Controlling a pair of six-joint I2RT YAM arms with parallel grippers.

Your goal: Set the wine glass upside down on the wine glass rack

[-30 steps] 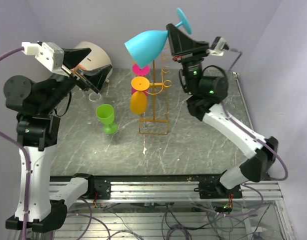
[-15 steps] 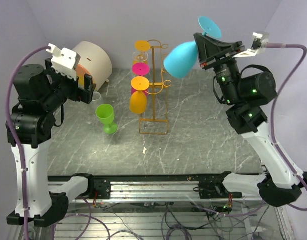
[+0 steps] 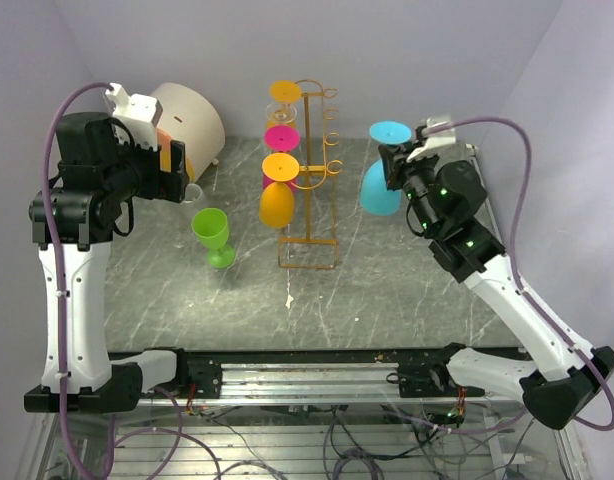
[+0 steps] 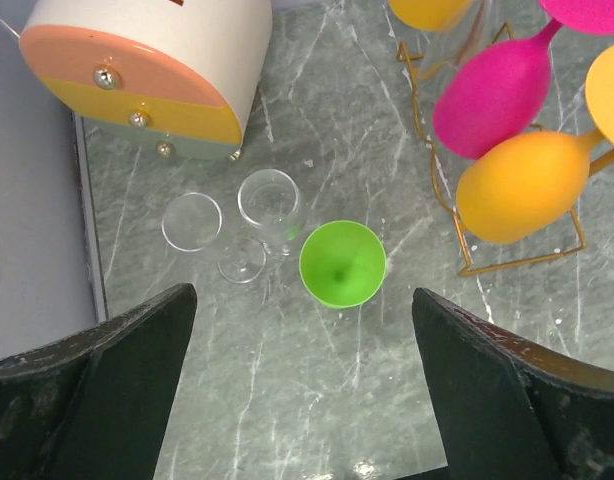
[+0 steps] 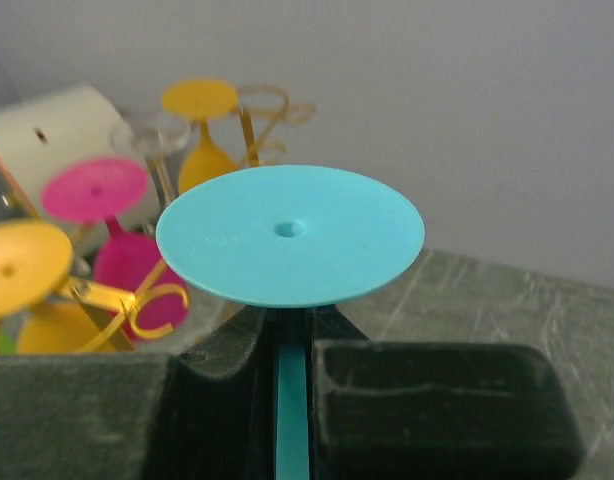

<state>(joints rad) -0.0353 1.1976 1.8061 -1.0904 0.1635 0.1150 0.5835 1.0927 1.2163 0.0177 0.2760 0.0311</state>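
The blue wine glass (image 3: 382, 185) hangs upside down, foot (image 3: 390, 132) on top, to the right of the wine glass rack (image 3: 314, 205) and apart from it. My right gripper (image 3: 397, 163) is shut on its stem. In the right wrist view the round blue foot (image 5: 290, 235) sits just above my right gripper (image 5: 290, 335), with the stem (image 5: 292, 410) pinched between the pads. The orange-yellow wire rack (image 5: 145, 300) carries yellow, pink and orange glasses on its left side. My left gripper (image 3: 173, 168) is open, high over the table's left; in its view the left gripper (image 4: 303, 296) holds nothing.
A green glass (image 3: 212, 232) stands upright left of the rack, seen from above as a green glass (image 4: 342, 263). Two clear glasses (image 4: 270, 200) stand beside it. A white round container (image 3: 190, 118) lies at the back left. The rack's base (image 4: 517, 262) lies right of the green glass.
My right arm swung right and came down, turning the blue glass from tilted high over the rack to upside down beside it. My left arm came down and drew back slightly.
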